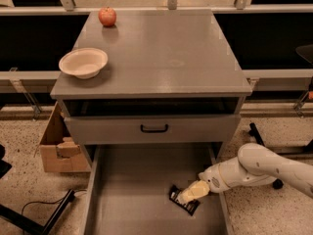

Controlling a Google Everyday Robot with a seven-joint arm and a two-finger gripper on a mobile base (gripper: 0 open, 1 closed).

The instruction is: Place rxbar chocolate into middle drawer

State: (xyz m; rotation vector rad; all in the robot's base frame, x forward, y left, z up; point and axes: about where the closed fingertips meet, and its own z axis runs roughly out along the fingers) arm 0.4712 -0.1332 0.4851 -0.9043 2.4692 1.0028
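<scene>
Camera view, claw (pixel 189 195) at rxbar chocolate (pixel 191 208), on middle drawer (pixel 132 190) floor

Upper left of the frame: red apple (pixel 107 16), near the far left corner of the grey table (pixel 171 58). Nearer, close to the table's left edge: cream bowl (pixel 83 62), upright, well apart from the apple. Below the tabletop, centre: grey drawer front (pixel 205 129) with a black handle (pixel 154 128). Left of the table, on the speckled floor (pixel 22 141): open cardboard box (pixel 56 148). Along the top edge: pale rail (pixel 274 9). Lower right of centre: gripper (pixel 186 197), low.
</scene>
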